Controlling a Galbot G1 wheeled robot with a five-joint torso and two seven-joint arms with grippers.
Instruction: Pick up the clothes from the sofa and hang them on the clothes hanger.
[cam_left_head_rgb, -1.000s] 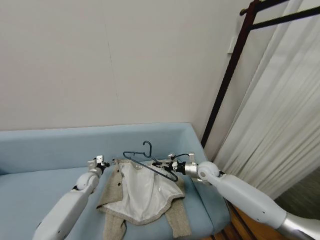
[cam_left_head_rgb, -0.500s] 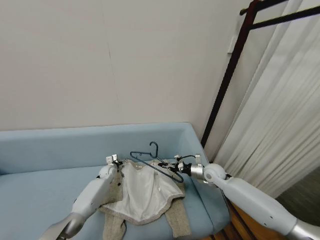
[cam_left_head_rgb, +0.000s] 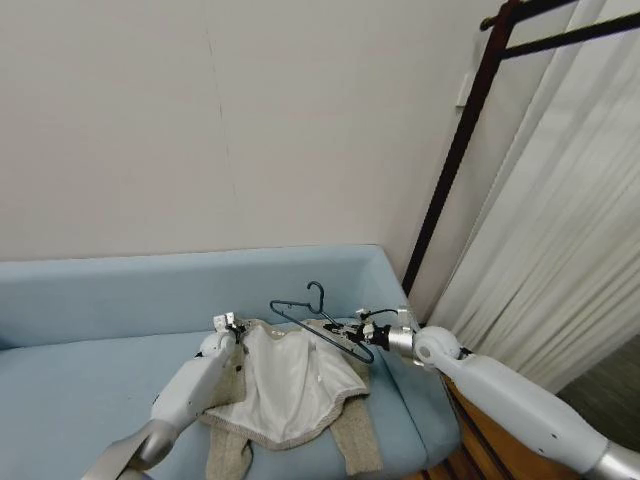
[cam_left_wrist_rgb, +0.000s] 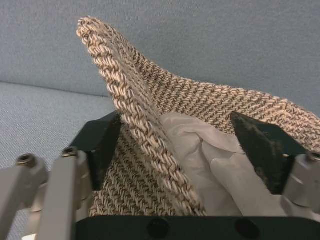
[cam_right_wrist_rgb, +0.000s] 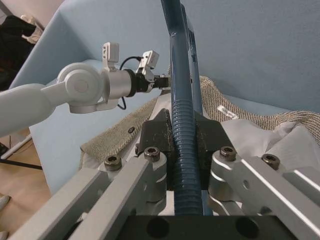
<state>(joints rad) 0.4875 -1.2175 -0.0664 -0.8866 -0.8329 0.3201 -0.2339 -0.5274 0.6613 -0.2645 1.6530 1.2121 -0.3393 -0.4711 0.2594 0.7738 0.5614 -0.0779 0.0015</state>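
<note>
The cardigan (cam_left_head_rgb: 285, 395) lies spread on the sofa (cam_left_head_rgb: 100, 300); it looks soft and limp, so I think it will sag. Your left gripper (cam_left_wrist_rgb: 180, 145) stands wide around its thick knit edge, a good hold. Your right gripper (cam_right_wrist_rgb: 182, 135) is clamped on the stiff hanger (cam_right_wrist_rgb: 181, 75).

Rack pole (cam_left_head_rgb: 453, 160) 1 o'clock of hanger (cam_right_wrist_rgb: 181, 90), curtain (cam_left_head_rgb: 560, 220) 3; backrest (cam_left_head_rgb: 150, 290) blocks 12; sofa seat (cam_left_head_rgb: 70, 385) free at 9.
</note>
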